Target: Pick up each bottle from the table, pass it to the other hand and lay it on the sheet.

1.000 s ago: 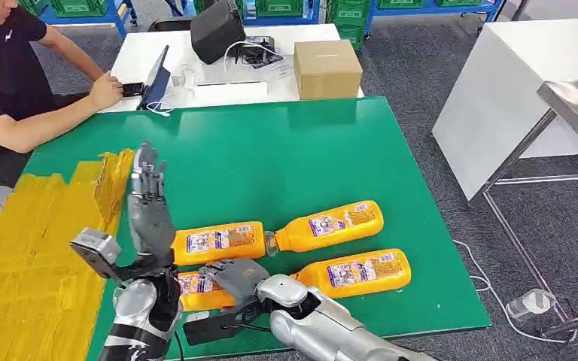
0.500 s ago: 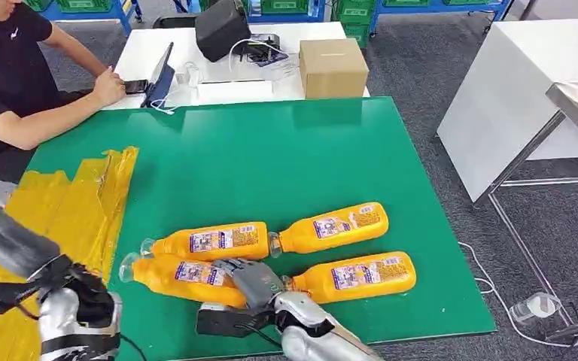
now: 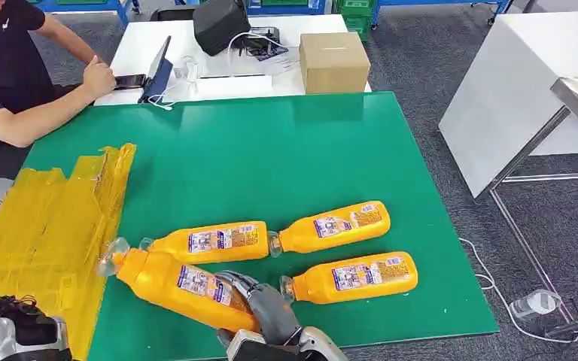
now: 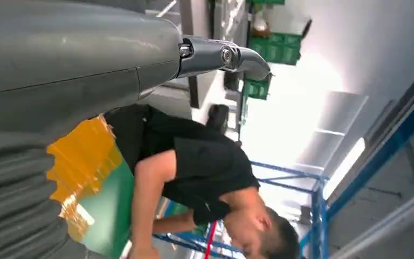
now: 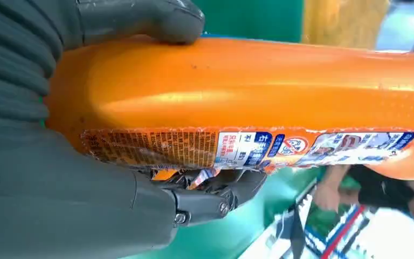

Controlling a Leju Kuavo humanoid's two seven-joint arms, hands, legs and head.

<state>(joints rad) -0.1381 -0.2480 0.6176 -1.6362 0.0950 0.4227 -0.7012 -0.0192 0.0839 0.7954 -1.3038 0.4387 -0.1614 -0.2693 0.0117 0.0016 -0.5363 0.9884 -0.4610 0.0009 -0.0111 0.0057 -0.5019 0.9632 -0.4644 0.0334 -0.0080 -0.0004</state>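
Right hand [image 3: 265,307] at the near table edge, fingers [image 5: 140,19] and thumb clamped around the base end of an orange bottle [image 3: 177,284]; held bottle tilted, cap end pointing toward the yellow sheet [image 3: 45,233] and reaching just over its edge, body raised off the green mat [image 3: 271,158]. Same grip seen close in the right wrist view, label facing the camera. Three more bottles lying on the mat: one [image 3: 211,241] just beyond the held one, one [image 3: 331,226] to its right, neck close to the first one's base, and one [image 3: 354,277] nearest the front edge, right of the hand. Left hand [image 4: 38,108] seen in the left wrist view as grey cover and a finger; cannot tell whether fingers are apart or together. Left arm low at the near left corner of the head view. Person [image 3: 7,75] in a black shirt seated at the far left, hand by a tablet [image 3: 156,74] on the white table [image 3: 218,86]. Cardboard box [image 3: 333,62] on that table too.
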